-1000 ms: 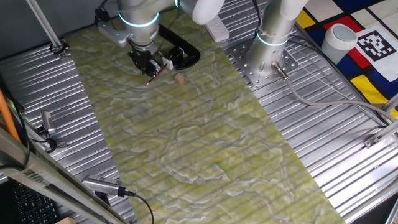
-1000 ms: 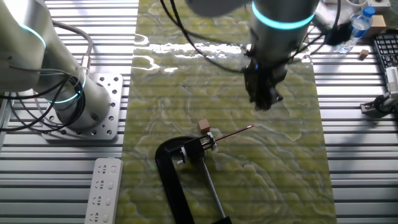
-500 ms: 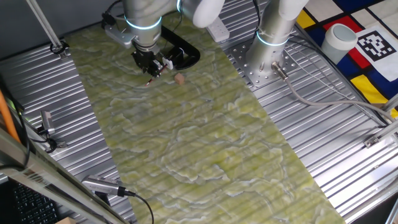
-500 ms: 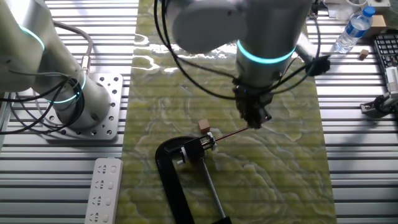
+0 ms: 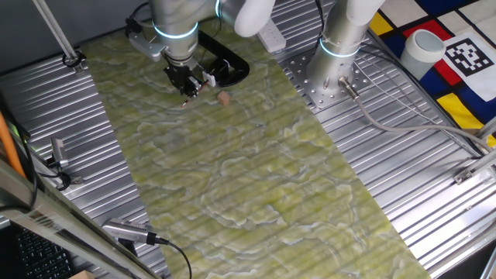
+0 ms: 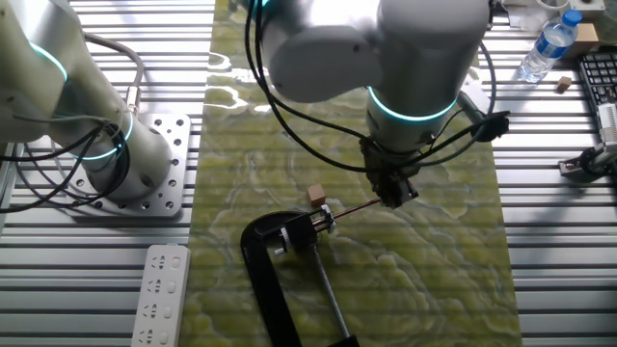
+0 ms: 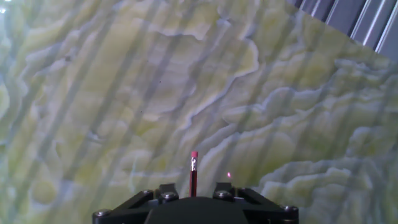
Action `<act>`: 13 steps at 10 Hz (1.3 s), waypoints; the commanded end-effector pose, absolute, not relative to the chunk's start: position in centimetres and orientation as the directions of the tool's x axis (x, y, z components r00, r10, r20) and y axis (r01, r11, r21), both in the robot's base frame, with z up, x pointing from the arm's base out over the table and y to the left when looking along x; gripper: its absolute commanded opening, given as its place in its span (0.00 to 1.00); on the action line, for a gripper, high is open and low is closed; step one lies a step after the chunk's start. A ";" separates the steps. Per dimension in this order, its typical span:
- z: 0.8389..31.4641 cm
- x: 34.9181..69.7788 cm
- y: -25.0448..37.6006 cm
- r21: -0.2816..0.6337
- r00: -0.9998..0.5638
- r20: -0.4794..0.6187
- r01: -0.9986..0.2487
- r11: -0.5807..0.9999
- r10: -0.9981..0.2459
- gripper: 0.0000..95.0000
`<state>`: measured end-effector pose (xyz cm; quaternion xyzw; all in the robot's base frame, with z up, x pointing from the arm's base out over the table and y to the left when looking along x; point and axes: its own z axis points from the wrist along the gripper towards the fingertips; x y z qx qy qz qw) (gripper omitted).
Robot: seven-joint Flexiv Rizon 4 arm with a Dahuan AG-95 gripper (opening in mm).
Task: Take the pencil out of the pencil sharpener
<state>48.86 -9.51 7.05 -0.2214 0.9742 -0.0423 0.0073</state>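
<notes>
Green marbled mat [image 6: 424, 260] over ribbed metal table [image 6: 549, 270], fingers [image 6: 393, 196] astride pencil [image 6: 359, 208], grip unclear

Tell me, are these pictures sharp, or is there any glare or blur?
The other fixed view: bright glare on the far end of the green mat. Hand view: the mat looks soft and smeared, while the pencil between the gripper fingers is fairly crisp. One fixed view: even light; the pencil is tiny and hard to make out.
</notes>
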 end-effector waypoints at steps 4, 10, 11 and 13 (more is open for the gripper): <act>6.2 48.5 -9.8 -0.081 -0.903 -0.001 -0.429 0.900 -0.430 0.20; 5.0 48.1 -9.9 -0.082 -0.903 -0.009 -0.428 0.900 -0.430 0.20; 4.9 48.1 -9.9 -0.082 -0.903 -0.011 -0.427 0.900 -0.430 0.20; 4.8 48.1 -9.9 -0.082 -0.907 -0.013 -0.418 0.905 -0.420 0.00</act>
